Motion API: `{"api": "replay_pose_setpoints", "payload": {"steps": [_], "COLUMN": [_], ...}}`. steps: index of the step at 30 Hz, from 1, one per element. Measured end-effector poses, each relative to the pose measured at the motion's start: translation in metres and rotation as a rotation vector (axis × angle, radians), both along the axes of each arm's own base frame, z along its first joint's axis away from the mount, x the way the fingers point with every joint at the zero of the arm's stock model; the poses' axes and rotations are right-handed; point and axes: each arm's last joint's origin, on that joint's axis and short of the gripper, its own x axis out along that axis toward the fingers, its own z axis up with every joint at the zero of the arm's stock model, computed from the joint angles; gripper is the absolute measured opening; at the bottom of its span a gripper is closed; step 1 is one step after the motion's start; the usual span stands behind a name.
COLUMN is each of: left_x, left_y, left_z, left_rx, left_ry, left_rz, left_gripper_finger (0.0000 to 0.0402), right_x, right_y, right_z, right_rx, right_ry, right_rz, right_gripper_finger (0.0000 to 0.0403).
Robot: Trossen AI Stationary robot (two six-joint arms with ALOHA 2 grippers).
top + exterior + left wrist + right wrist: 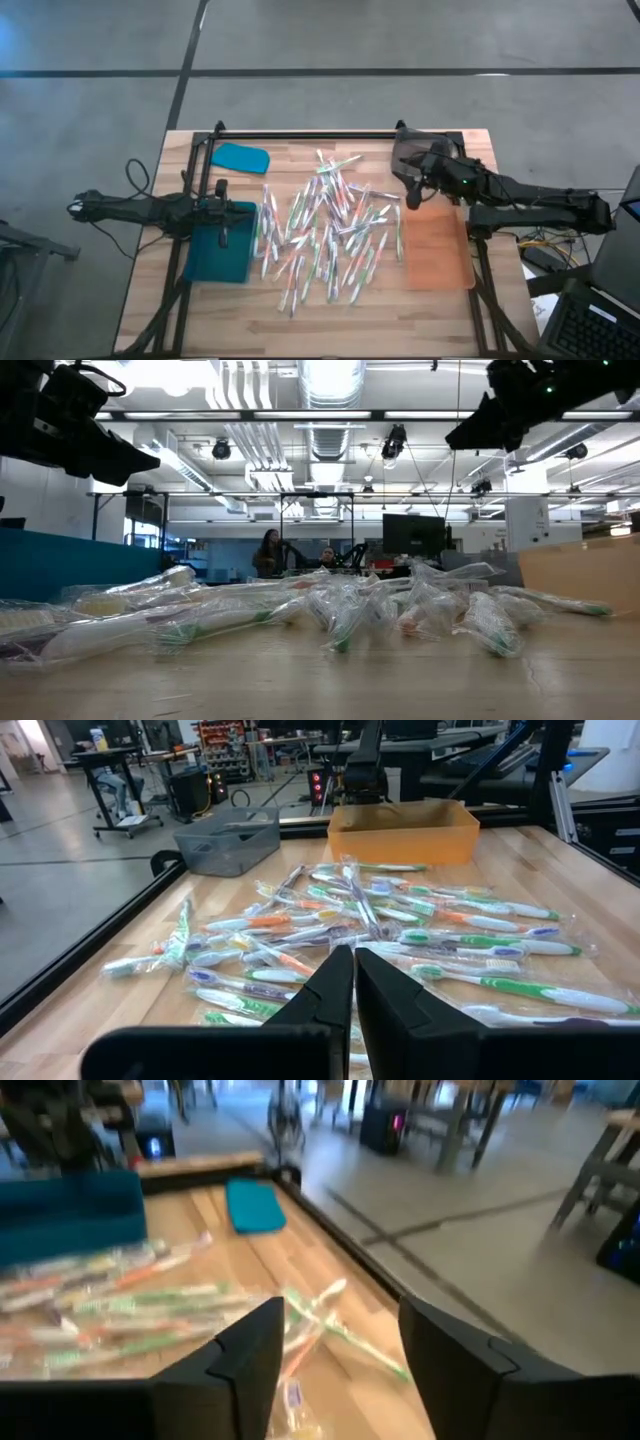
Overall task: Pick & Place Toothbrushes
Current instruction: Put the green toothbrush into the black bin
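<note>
The toothbrushes (322,232) lie in a loose heap in the middle of the wooden table, each in a clear wrapper, pale with green, pink or orange parts; they also show in the low view (340,615), left wrist view (350,930) and right wrist view (150,1300). My left gripper (232,209) (354,992) hangs shut above the teal tray (215,255), pointing at the heap. My right gripper (407,188) (340,1350) is open, raised above the table at the heap's far right side, by the grey tray (412,150). Neither gripper holds anything.
A teal lid (240,157) lies flat near the table's far left corner. A black frame (300,133) runs along the table's far edge and sides. Bare wood shows along the near edge (320,320). In the room beyond, people sit far off (270,552).
</note>
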Motion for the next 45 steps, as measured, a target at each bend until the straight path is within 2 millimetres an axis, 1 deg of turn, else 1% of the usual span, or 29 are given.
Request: {"api": "replay_pose_setpoints", "payload": {"steps": [3, 10, 15, 20, 22, 24, 28, 31, 35, 38, 41, 45], "left_x": [0.0, 0.0, 0.0, 0.0, 0.0, 0.0, 0.0, 0.001, 0.001, 0.002, 0.001, 0.0], "left_y": [0.0, 0.0, 0.0, 0.0, 0.0, 0.0, 0.0, 0.001, 0.002, 0.002, 0.003, 0.003], "left_z": [0.0, 0.0, 0.0, -0.002, -0.002, -0.002, -0.002, 0.002, 0.012, 0.018, 0.026, 0.034], "left_rx": [0.001, 0.0, -0.007, -0.181, -0.217, -0.225, -0.225, -0.177, -0.124, -0.079, -0.037, -0.039], "left_ry": [0.0, 0.0, 0.0, -0.002, -0.006, -0.007, -0.009, -0.048, -0.143, -0.202, -0.276, -0.358], "left_rz": [-0.001, 0.0, 0.001, 0.025, 0.032, 0.034, 0.034, 0.058, 0.099, 0.094, 0.103, 0.106], "left_gripper_finger": [0.0019, 0.0021, 0.0019, 0.0021, 0.0021, 0.0019, 0.002, 0.0021, 0.0019, 0.0019, 0.0019, 0.0019], "right_x": [0.012, 0.038, 0.056, 0.077, 0.085, 0.094, 0.105, 0.108, 0.11, 0.109, 0.105, 0.101], "right_y": [-0.003, -0.008, -0.013, -0.018, -0.019, -0.02, -0.024, -0.028, -0.034, -0.043, -0.054, -0.068], "right_z": [0.01, 0.022, 0.02, 0.017, 0.014, 0.013, 0.015, 0.019, 0.023, 0.026, 0.031, 0.033], "right_rx": [0.007, 0.054, 0.097, 0.093, 0.083, 0.073, 0.061, 0.074, 0.039, 0.015, 0.006, -0.019], "right_ry": [0.02, 0.091, 0.164, 0.222, 0.257, 0.283, 0.355, 0.403, 0.431, 0.44, 0.461, 0.463], "right_rz": [-0.001, 0.015, 0.003, 0.017, 0.046, 0.079, 0.102, 0.094, 0.099, 0.084, 0.059, 0.038], "right_gripper_finger": [0.0217, 0.0245, 0.0261, 0.0273, 0.0276, 0.028, 0.0285, 0.0287, 0.0283, 0.0273, 0.0261, 0.0248]}}
